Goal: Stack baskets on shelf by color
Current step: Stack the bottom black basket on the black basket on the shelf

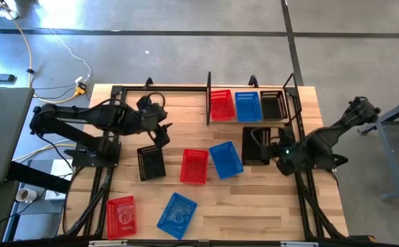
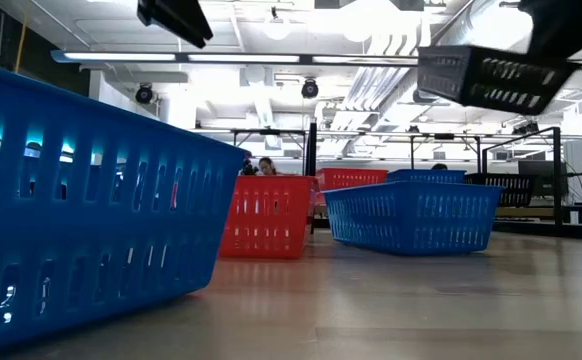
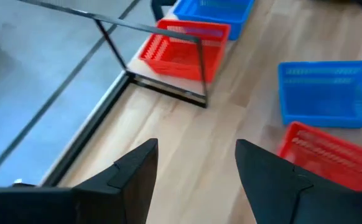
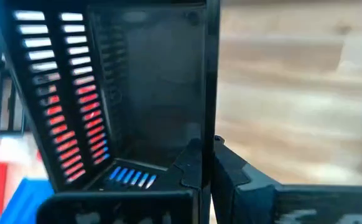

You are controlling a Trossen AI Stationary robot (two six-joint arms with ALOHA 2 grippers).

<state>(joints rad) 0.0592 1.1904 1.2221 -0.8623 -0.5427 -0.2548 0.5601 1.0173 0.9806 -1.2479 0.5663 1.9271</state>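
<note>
Three baskets already stand in the shelf (image 1: 213, 89) at the upper middle of the high view: red, blue, black. Right of centre, the right gripper (image 1: 276, 152) is clamped on a black basket (image 1: 256, 146); the left gripper (image 1: 164, 132), jaws spread and empty, hovers at centre left above another black one. In the low view the held basket hangs tilted at upper right. In the right wrist view its perforated wall seems pinched at the rim. It should be levelled and lowered squarely into the shelf's black basket.
</note>
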